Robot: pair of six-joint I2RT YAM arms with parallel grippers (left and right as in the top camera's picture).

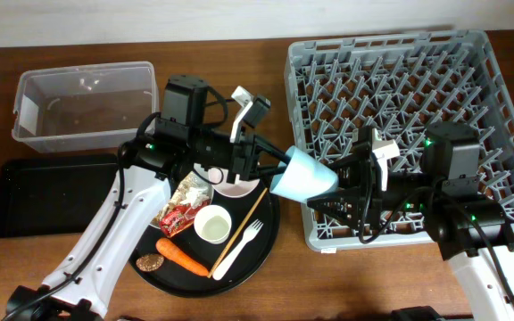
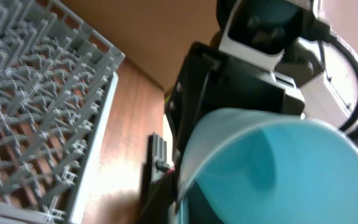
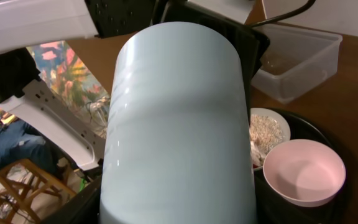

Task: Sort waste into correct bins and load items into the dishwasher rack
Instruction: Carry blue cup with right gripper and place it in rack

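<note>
Overhead, the brown wooden bench carries the dishwasher rack. Just off the rack's near-left corner, the light blue cup hangs between the left hand and the right hand. In the left wrist view the cup sits beside the rack, and the grip is unclear. In the right wrist view the cup fills the frame, and I cannot tell whether that hand clamps it.

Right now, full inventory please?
rack: 1, grey, right
tub: 1, clear, back left
rectangular tray: 1, black, left
round tray: 1, black, centre
blue cup: 1, light blue, aloft, left of rack
bowl: 1, pale pink, round tray
plate: 1, white, round tray
small cup: 1, white, round tray
fork: 1, white, round tray
wooden stick: 1, tan, beside fork
carrot: 1, orange, round tray
disc: 1, brown, by carrot
wrapper: 1, red, round tray
left end effector: 1, black, at blue cup's mouth
right end effector: 1, black, at blue cup's body
</note>
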